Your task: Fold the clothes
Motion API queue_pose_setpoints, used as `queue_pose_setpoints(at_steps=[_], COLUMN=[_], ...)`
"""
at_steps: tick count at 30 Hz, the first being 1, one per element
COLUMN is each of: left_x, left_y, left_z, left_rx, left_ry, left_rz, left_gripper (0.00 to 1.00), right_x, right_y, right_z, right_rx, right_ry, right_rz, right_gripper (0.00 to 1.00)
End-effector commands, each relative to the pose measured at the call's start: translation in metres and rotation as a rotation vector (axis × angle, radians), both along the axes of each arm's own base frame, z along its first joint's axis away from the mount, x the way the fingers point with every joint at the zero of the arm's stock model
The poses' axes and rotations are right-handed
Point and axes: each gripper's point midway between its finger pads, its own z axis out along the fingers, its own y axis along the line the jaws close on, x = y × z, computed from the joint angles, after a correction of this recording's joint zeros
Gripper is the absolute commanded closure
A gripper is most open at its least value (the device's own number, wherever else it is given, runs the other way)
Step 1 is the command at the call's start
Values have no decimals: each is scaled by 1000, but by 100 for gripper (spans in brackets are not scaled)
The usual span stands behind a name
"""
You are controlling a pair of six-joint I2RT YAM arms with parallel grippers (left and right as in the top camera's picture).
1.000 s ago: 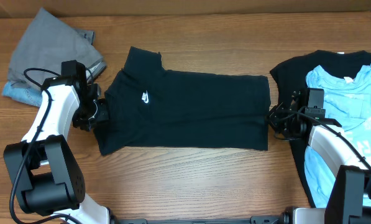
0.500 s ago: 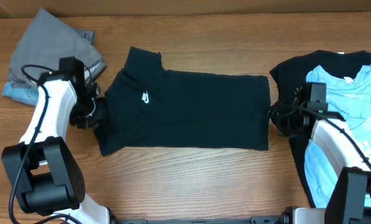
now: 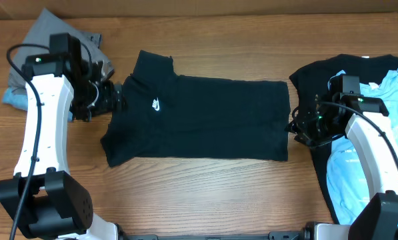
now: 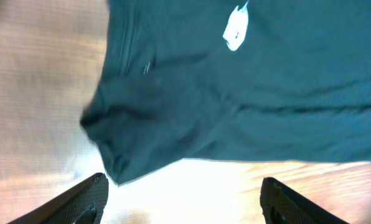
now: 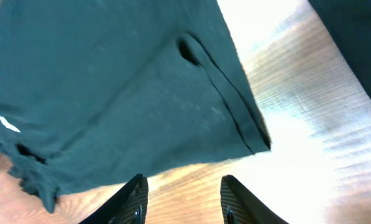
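A black T-shirt with a small white logo (image 3: 199, 119) lies flat across the middle of the table, folded lengthwise, collar end at the left. It also shows in the left wrist view (image 4: 247, 87) and the right wrist view (image 5: 117, 93). My left gripper (image 3: 117, 102) hovers at the shirt's left sleeve edge; in the left wrist view (image 4: 184, 202) it is open and empty. My right gripper (image 3: 297, 128) hovers just off the shirt's right hem; in the right wrist view (image 5: 184, 199) it is open and empty above bare wood.
A folded grey garment (image 3: 55, 50) on a light blue one lies at the back left. A pile with a black shirt (image 3: 319, 77) and a light blue shirt (image 3: 375, 133) lies at the right edge.
Both arms have risen off the shirt. The left gripper moved back and slightly right, toward the sleeve. The shirt has not moved.
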Motion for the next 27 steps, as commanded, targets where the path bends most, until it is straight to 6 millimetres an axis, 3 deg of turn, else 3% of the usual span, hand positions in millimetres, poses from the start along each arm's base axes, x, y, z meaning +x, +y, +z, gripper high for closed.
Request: queue_pose_setpoints(at_steps=[1,9,16,19,21,27], left_x=[-27,-59,-74,-81,-87,-93], left_y=[10,-1,1,4,7,9], left_z=[-32,-101,-132,-144,-153,-162], left_rx=[51,0,21,48,66,82], left_ry=[132,219,230,237,241,248], left_rz=[101,117,121,135,141,166], left_gripper=[21,19,17,20,24,51], right_x=[-16,-42,-37,-34,-33,-40], right_y=[-1,3,12,12,12,12], right_z=[-16,-74,-93,-96,-97,-98], right_rx=[-21,1,50,51,52,51], right_ry=[38,84,-3,-26,-32,3], right_rz=[14,-64,-56,-62,-69,-76], right_gripper=[59,59,46,46,53,95])
